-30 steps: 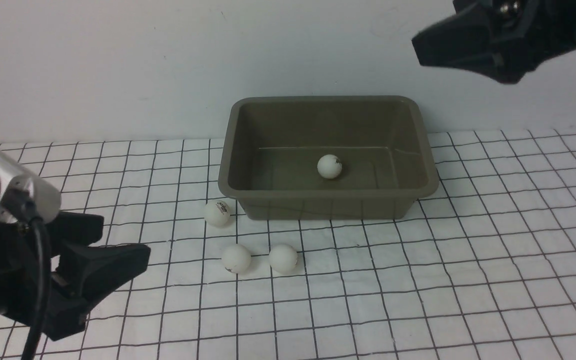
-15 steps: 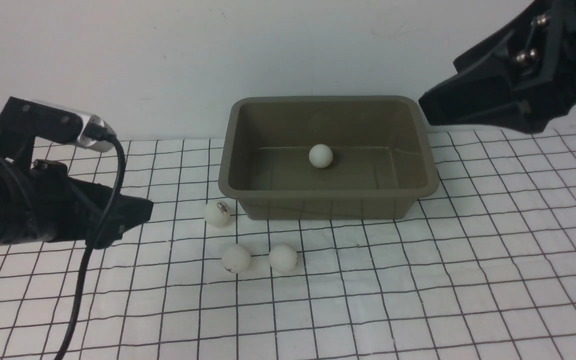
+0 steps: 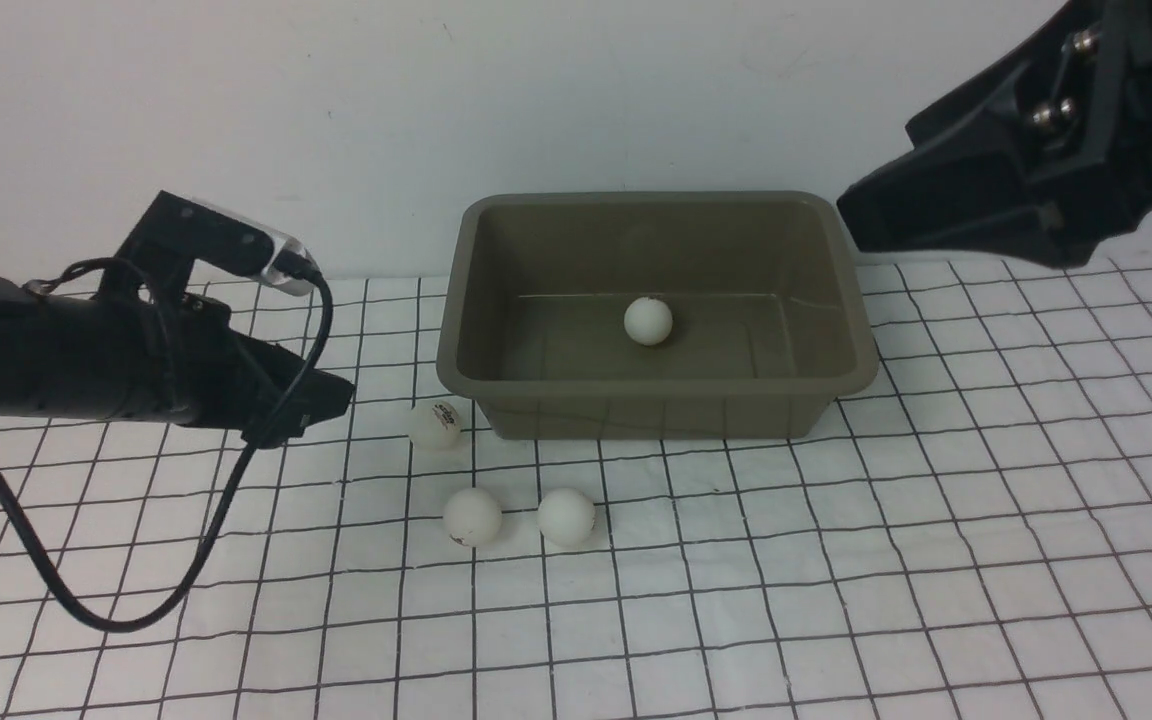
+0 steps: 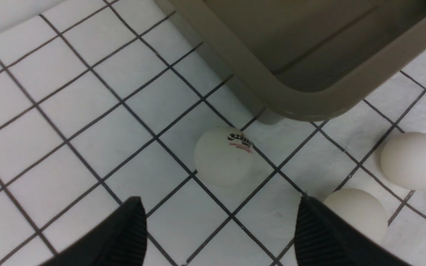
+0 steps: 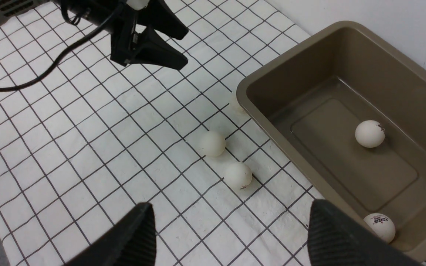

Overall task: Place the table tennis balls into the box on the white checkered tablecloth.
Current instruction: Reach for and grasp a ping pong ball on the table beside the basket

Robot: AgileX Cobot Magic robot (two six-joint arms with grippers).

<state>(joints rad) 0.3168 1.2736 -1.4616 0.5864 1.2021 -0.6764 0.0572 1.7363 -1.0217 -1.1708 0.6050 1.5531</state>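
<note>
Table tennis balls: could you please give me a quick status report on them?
Left gripper open, facing printed ball. Right gripper open, empty, raised. Two balls in box, three on cloth. Nothing blocking.

Soft, even light falls from overhead, bright but without glare on the white checkered tablecloth (image 3: pixel 936 520). The table tennis balls (image 3: pixel 567 516) throw only faint, short shadows. The box (image 3: pixel 656 415) is dimmer inside, with a pale sheen on its floor. The front view looks slightly soft and grainy, and the right arm (image 3: pixel 1036 150) is nearly a black silhouette. In the left wrist view the left pincer (image 4: pixel 218 201) sits a little soft close to the lens, and one ball's print (image 4: pixel 240 142) is fuzzy.
</note>
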